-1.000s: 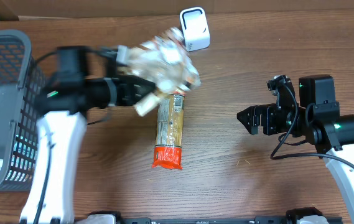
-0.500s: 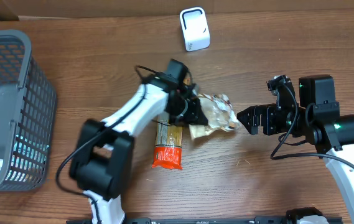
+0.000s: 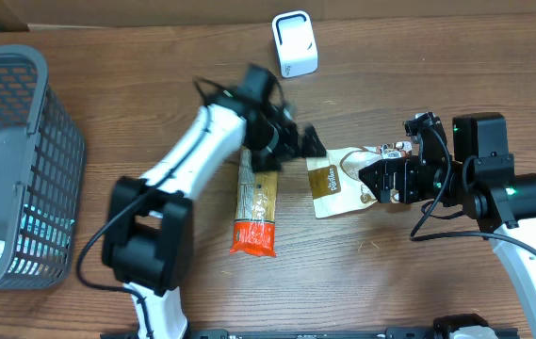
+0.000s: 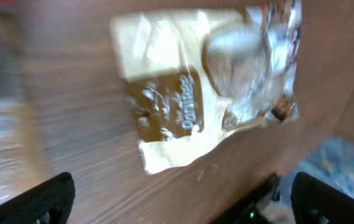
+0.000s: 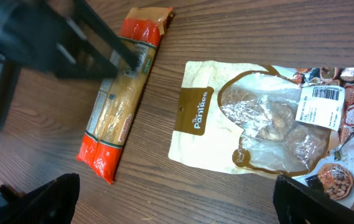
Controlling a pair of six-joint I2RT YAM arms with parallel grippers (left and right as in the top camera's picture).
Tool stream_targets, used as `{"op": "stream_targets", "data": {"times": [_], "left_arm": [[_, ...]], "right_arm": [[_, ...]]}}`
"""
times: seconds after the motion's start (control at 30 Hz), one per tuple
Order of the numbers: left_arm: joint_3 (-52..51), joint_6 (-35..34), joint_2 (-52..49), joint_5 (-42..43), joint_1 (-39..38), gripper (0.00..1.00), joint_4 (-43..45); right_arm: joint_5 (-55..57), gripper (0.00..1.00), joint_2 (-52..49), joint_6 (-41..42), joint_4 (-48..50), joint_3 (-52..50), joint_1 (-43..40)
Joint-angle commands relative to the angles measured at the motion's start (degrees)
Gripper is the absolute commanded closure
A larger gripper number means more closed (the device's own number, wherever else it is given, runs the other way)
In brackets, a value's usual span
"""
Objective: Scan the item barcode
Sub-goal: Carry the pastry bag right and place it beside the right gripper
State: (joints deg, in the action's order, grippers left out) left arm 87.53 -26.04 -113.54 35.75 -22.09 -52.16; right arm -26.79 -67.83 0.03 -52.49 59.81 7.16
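A cream and brown snack pouch [image 3: 335, 179] with a clear window lies flat on the table. Its white barcode label [image 5: 318, 102] faces up at the pouch's right end. My left gripper [image 3: 303, 141] hangs open just above and left of the pouch, holding nothing; its wrist view shows the pouch [image 4: 189, 93] blurred below the open fingers [image 4: 47, 198]. My right gripper [image 3: 373, 181] stands open over the pouch's right end, with the pouch [image 5: 257, 124] beyond its fingertips [image 5: 47, 198]. The white scanner [image 3: 294, 42] stands at the back of the table.
A long pasta pack [image 3: 256, 207] with red ends lies left of the pouch, partly under my left arm. A grey plastic basket [image 3: 4, 169] fills the left edge of the table. A cardboard wall runs along the back.
My left arm swung the pouch from near the scanner down to the middle of the table, then opened and let it go. The pouch now lies flat. The right arm has not moved.
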Motion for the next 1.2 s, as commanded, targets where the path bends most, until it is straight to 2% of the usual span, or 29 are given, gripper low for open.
{"op": "stream_targets", "data": {"times": [0.0,0.1,0.27,0.4,0.5,0.67,0.87,1.0,1.17], "left_arm": [[13.03,4.63,5.22,-10.23,6.58,0.0,-8.15],[21.35,7.15,6.23,-13.07,11.34,0.0,-14.6],[33.81,8.26,7.65,-13.25,22.45,0.0,-23.45],[40.04,8.59,8.48,-13.42,32.44,0.0,-29.57],[41.62,10.58,9.88,-18.75,40.41,0.0,-32.79],[41.33,7.87,11.08,-27.85,53.55,0.0,-36.39],[33.68,3.41,11.04,-28.5,66.16,0.0,-33.73],[26.47,1.31,11.04,-29.62,71.23,0.01,-30.73],[14.97,-0.37,11.04,-32.26,73.09,0.0,-24.48]], "right_arm": [[-0.24,0.0,0.13,-0.11,0.28,1.33,0.24],[-0.24,0.0,0.13,-0.11,0.28,1.33,0.24],[-0.24,0.0,0.13,-0.11,0.28,1.33,0.24],[-0.24,0.0,0.13,-0.11,0.28,1.33,0.24],[-0.24,0.0,0.13,-0.11,0.13,1.33,0.24],[-0.22,0.0,0.13,-0.11,-0.37,1.33,0.24],[-0.22,0.0,0.13,-0.11,-0.42,1.31,0.24],[-0.22,0.0,0.13,-0.28,-0.35,1.31,0.24],[-0.22,0.0,0.13,-0.33,-0.37,1.31,0.24]]}}
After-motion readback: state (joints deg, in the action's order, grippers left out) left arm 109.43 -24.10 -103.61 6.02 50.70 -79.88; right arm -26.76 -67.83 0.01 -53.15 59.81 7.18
